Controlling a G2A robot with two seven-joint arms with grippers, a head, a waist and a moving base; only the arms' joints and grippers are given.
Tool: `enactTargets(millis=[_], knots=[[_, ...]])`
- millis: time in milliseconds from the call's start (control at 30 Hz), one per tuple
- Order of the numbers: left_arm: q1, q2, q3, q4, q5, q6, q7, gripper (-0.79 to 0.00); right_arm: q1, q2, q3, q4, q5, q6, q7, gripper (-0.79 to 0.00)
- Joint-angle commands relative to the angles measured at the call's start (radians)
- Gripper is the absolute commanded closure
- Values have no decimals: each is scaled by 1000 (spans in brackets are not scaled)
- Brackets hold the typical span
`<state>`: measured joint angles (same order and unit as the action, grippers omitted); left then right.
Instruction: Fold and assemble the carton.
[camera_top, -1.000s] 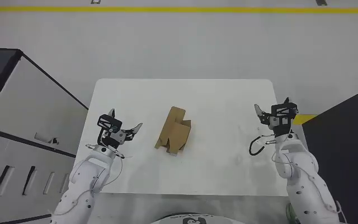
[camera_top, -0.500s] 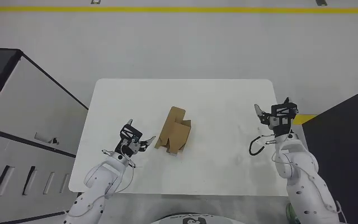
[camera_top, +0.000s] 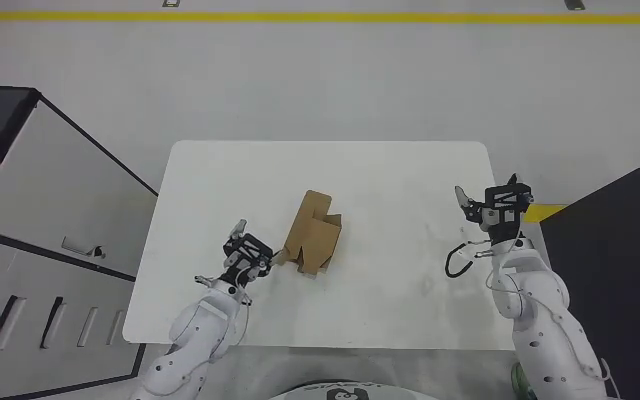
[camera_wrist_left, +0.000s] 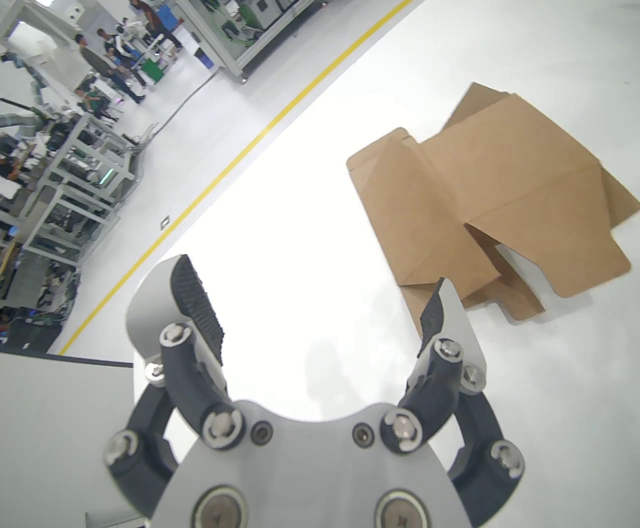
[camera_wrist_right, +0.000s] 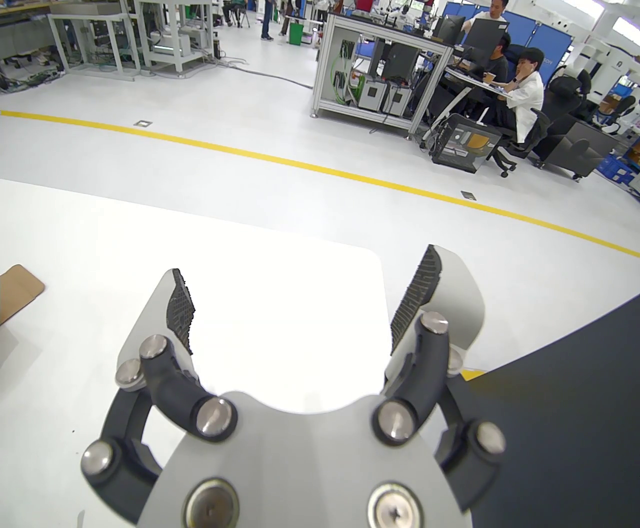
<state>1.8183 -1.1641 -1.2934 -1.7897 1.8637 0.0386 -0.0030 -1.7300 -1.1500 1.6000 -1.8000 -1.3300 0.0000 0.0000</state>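
- Nearest, at lower left of centre in the top view, the left fingers (camera_wrist_left: 197, 300) are spread wide over the white tabletop (camera_top: 400, 180), with nothing between them.
- One fingertip sits right at the near corner of the flattened brown cardboard carton (camera_top: 312, 235); whether it touches cannot be told.
- That carton lies flat at the middle of the tabletop, its panels and flaps overlapping, its long side running up the frame at a slight tilt.
- Further up, at the right edge of the tabletop, the right fingers (camera_wrist_right: 415, 295) are likewise wide apart and empty, well apart from the carton.
- Farthest, a yellow floor line (camera_top: 320, 17) crosses the top of the frame.
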Motion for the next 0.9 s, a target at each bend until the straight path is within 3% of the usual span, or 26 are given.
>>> enactTargets(millis=[0, 200, 367, 633, 867], knots=[[0, 0, -1, 0, -3, -18, 1, -785, 0, 0, 0, 0, 0, 0, 0, -785], [5, 1, 29, 12, 85, -16, 14, -785, 0, 0, 0, 0, 0, 0, 0, -785], [3, -4, 63, 11, 171, 42, -14, -785, 0, 0, 0, 0, 0, 0, 0, -785], [-1, -3, 70, 11, 214, 25, -16, -785, 0, 0, 0, 0, 0, 0, 0, -785], [-7, -5, 97, -68, 278, -100, -239, -785, 0, 0, 0, 0, 0, 0, 0, -785]])
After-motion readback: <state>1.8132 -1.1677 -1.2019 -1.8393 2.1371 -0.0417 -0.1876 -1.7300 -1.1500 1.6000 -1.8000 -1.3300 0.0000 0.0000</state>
